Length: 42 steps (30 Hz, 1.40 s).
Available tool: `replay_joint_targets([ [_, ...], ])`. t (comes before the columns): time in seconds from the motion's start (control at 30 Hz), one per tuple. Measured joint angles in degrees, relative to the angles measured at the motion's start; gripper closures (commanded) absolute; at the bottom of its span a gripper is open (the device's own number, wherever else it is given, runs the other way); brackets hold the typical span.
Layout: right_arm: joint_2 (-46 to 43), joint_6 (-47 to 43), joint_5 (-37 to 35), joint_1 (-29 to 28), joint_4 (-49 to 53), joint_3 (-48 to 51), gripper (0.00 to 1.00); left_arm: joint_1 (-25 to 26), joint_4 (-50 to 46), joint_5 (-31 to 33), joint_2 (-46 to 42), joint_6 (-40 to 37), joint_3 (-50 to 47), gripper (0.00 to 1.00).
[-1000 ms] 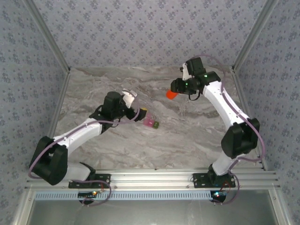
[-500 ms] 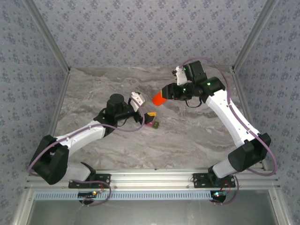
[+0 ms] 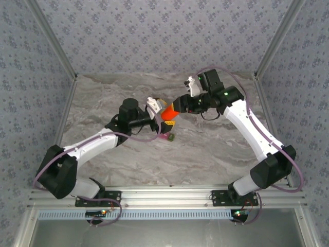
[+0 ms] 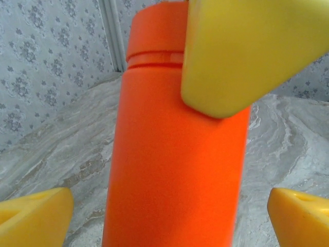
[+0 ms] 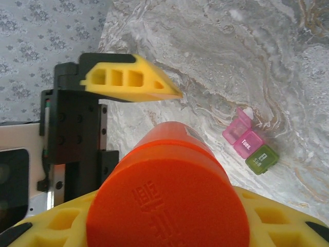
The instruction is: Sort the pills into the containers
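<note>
My right gripper (image 3: pixel 176 109) is shut on an orange bottle (image 3: pixel 168 111) and holds it in the air, its cap end close to the right wrist camera (image 5: pixel 169 206). My left gripper (image 3: pixel 156 115) is open, and the bottle (image 4: pixel 175 154) stands between its yellow fingertips (image 4: pixel 33 216) with a gap on each side. A yellow finger of the right gripper (image 4: pixel 241 51) presses on the bottle near its top. The containers (image 3: pixel 167 136), a joined row of two pink and one olive-green, lie on the table just below the bottle, one pink lid (image 5: pixel 237 126) raised. The pills are hidden.
The marble table (image 3: pixel 216 149) is walled by patterned panels, with metal posts at the back corners (image 3: pixel 74 77). An aluminium rail (image 3: pixel 169 198) runs along the near edge by the arm bases.
My right arm has carried the orange bottle left towards the left gripper. My left gripper has shifted right, so the bottle now sits between its open fingers.
</note>
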<state>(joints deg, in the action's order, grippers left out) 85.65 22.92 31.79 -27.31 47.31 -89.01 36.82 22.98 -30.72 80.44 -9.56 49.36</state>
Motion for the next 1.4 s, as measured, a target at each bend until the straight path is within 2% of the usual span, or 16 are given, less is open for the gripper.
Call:
replay_joint_targets([
  [0.23,0.0,0.0,0.2,-0.9,-0.5,0.7,0.67,0.0,0.4,-0.3,2.2,0.8,0.3,0.05],
  [0.6,0.0,0.2,0.2,-1.0,-0.9,1.2,0.67,0.0,1.1,-2.1,4.0,2.1,1.5,0.28],
  [1.17,0.0,0.2,0.2,-1.2,-1.2,1.9,0.67,0.0,0.7,-3.6,4.0,2.8,1.5,0.34],
  [1.4,0.0,0.5,0.1,-1.2,-1.2,1.9,0.67,0.1,0.1,-4.5,4.0,2.6,1.5,0.51],
])
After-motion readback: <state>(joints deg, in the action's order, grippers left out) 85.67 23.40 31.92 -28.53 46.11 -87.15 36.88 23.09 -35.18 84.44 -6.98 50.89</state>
